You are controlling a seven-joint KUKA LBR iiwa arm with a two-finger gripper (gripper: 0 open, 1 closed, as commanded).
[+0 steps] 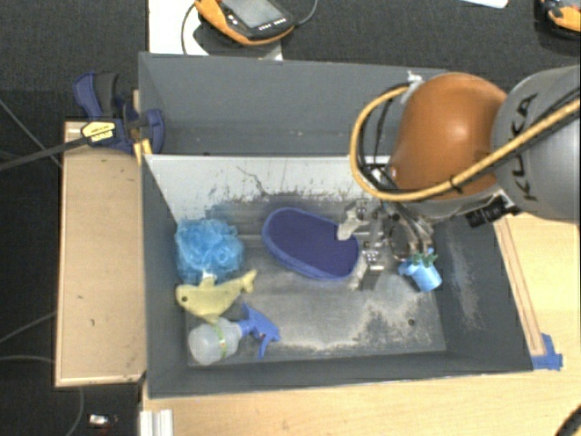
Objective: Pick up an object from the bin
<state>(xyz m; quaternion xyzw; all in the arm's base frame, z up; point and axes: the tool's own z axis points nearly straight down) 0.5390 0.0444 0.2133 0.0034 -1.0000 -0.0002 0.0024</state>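
My gripper (371,246) hangs low in the bin's right half, under the arm's wrist. It stands at the right end of a dark blue oval dish-like thing (307,242) that lies in the middle of the bin, and seems to touch or overlap its rim. Just right of the gripper lies a small light-blue thing with a green bit on top (423,272). Nothing shows held in the gripper.
On the left side of the bin lie a light-blue mesh sponge (207,248), a yellow toy figure (214,296) in front of it, and a clear spray bottle with a blue trigger (229,336) at the front left corner.
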